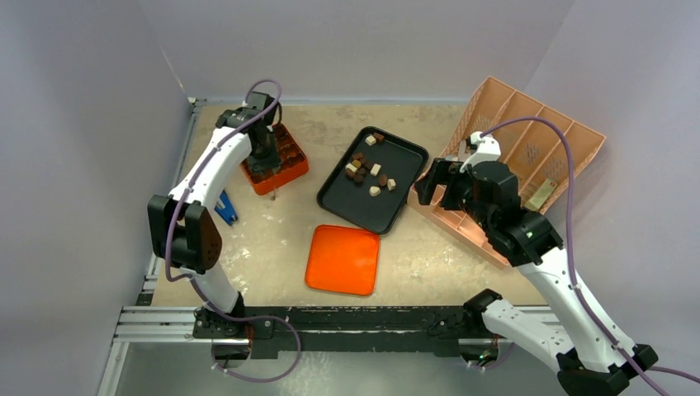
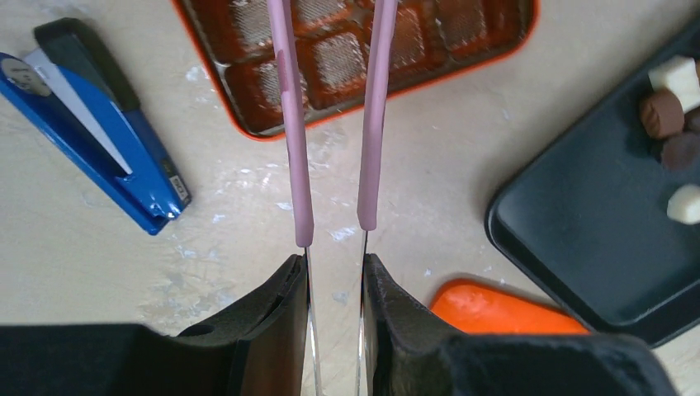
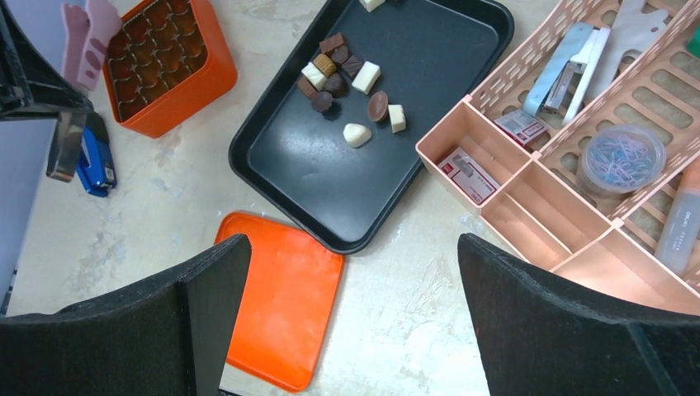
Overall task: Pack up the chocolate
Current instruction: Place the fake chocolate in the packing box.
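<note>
Progress: early, by my reading. The chocolate [image 3: 334, 82] lay almost wholly on the black tray [image 3: 330, 181], about a dozen dark, mid-brown and cream pieces clustered toward its far end, one cream piece apart at the far rim. The orange box [image 3: 190, 103] stood left of the tray. The compartments seen from the left wrist looked bare down to the brown liner, and whether the others held anything could not be told. Its lid [image 3: 281, 297] lay flat on the worktop [image 3: 413, 289], just beside the tray's near corner, so closing was not yet done.

Left hand [image 3: 89, 29]: poised over the box, holding long pink-tipped tongs, their tips a narrow gap apart, nothing visible between them.

Right hand [image 3: 347, 330]: spread wide and empty, held above the worktop between tray and pink organiser [image 3: 528, 190].

Remaining, as judged: nearly every piece to be moved, then the lid.

Writing: the blue stapler [image 2: 107, 157] bore a small label, too blurred to read. The small printed cartons and a tube in the organiser showed lettering, also illegible. No brand made out on box or lid.
</note>
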Action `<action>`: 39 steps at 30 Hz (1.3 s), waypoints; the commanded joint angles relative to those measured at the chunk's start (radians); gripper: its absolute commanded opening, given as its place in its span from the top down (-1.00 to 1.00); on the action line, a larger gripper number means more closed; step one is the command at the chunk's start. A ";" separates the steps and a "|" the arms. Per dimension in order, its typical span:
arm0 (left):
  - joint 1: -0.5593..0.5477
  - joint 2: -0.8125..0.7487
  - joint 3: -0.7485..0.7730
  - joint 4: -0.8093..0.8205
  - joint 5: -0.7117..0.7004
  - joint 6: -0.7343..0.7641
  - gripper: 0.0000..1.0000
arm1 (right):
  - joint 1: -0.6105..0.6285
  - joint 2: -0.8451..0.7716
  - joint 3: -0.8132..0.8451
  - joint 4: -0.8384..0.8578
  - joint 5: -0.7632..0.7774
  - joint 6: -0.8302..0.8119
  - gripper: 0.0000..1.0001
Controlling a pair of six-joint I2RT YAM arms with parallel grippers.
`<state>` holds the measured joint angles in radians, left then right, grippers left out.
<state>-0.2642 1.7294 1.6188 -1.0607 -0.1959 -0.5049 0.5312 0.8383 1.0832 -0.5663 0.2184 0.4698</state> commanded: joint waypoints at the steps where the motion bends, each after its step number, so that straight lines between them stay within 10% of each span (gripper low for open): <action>1: 0.073 -0.047 -0.011 0.062 -0.020 -0.024 0.63 | 0.004 0.011 0.022 0.036 0.006 -0.022 -0.95; 39: 0.226 0.137 0.036 0.129 0.012 0.016 0.39 | 0.004 0.038 0.056 0.021 0.038 -0.043 -0.95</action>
<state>-0.0513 1.8725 1.6028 -0.9661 -0.1711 -0.5037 0.5312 0.8921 1.1049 -0.5705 0.2268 0.4397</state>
